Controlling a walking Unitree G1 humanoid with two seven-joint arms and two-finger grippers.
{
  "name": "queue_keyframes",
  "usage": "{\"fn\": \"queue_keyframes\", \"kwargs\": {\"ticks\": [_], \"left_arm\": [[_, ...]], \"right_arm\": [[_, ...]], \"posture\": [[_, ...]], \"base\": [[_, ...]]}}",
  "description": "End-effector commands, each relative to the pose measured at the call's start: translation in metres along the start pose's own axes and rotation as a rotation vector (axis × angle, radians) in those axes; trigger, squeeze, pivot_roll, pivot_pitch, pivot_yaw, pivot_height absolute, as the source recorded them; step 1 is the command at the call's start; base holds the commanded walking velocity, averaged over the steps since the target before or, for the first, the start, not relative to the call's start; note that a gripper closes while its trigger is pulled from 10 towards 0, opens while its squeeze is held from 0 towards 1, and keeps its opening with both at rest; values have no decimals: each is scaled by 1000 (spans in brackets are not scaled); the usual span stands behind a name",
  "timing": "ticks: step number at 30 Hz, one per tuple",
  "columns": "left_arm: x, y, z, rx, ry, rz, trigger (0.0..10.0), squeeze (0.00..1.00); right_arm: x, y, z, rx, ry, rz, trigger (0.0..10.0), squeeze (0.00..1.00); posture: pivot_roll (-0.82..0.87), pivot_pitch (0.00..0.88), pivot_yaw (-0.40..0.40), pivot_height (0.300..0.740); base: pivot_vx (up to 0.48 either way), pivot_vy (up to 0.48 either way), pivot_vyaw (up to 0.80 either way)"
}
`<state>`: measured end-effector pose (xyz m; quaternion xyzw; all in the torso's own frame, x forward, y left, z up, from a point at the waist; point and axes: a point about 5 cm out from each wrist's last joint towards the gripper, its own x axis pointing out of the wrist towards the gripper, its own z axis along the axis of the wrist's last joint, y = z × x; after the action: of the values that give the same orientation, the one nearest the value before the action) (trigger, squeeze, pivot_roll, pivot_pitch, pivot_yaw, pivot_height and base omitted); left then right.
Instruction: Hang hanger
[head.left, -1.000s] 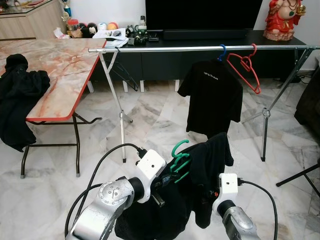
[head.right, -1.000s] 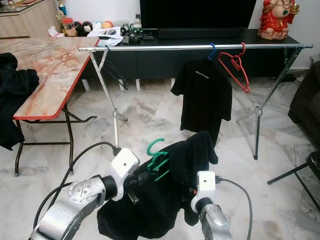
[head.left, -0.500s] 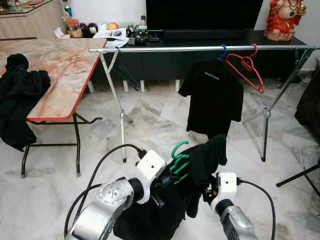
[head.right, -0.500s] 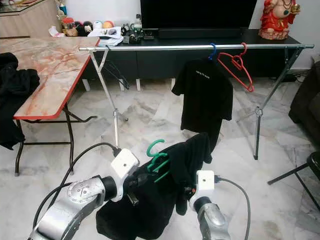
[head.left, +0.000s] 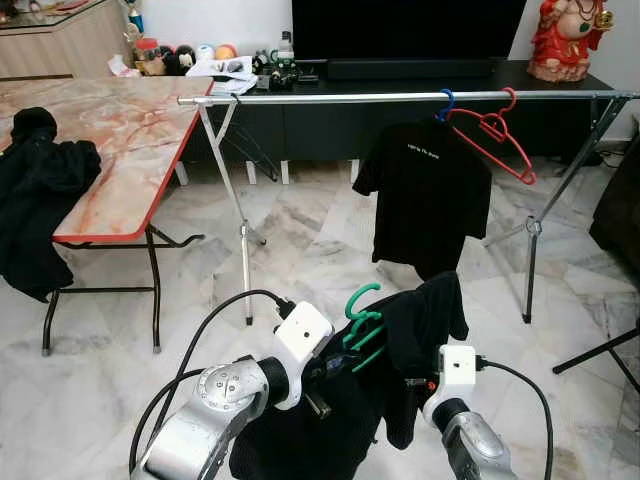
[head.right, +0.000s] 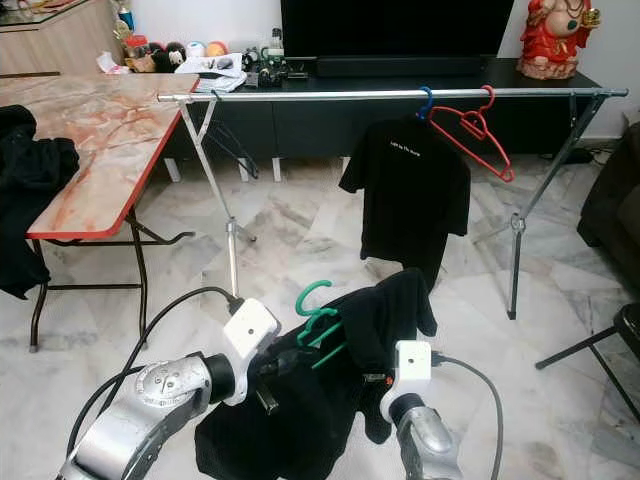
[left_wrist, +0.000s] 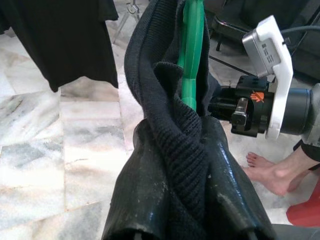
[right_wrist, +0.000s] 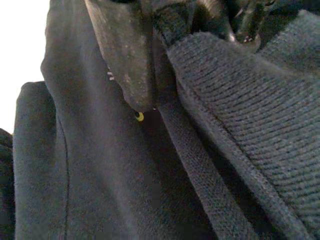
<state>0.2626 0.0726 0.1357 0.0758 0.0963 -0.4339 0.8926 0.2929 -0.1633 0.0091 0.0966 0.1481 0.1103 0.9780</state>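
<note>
- My left pincer (left_wrist: 192, 165) is clamped on the green plastic hanger (head.left: 358, 318) through the black knit garment (head.left: 400, 350), keeping its hook up at 12 o'clock for the silver metal rail (head.left: 400, 97)
- My right pincer (right_wrist: 150, 65) pinches the garment's cloth, steadying it

A green hanger (head.left: 358, 322) carries a black ribbed knit garment (head.left: 400, 350). Behind, a silver rail (head.left: 400, 97) holds a black T-shirt (head.left: 427, 195) and red hanger (head.left: 492, 135), beside a pink-marbled, red-edged table (head.left: 120, 140).

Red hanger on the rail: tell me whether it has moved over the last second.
Yes. The red hanger has swung its lower end outward toward the right rail leg, away from the hanging black T-shirt.
</note>
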Motion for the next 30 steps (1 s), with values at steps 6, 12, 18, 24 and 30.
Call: {"fn": "queue_keyframes", "kwargs": {"ticks": [6,12,18,24,30], "left_arm": [[-3,-4,9,30,-30,-23,10000,0],[-3,-5,9,33,-26,-31,10000,0],[-7,0,5,45,-2,-20,10000,0],[-22,18,-15,146,141,-4,10000,0],[-44,32,-32,232,284,-61,10000,0]], "right_arm": [[1,-2,3,6,-11,-21,0,0],[1,-6,5,3,-18,-49,0,0],[-1,-16,10,-16,-23,-82,0,0],[-4,-36,21,-34,-45,-155,0,0],[-7,-49,31,-50,-64,-189,0,0]], "posture": [[10,77,-8,740],[9,78,-7,740],[9,78,-7,740],[7,74,-6,740],[4,72,-7,740]], "base": [[0,0,0],[0,0,0],[0,0,0],[0,0,0],[0,0,0]]}}
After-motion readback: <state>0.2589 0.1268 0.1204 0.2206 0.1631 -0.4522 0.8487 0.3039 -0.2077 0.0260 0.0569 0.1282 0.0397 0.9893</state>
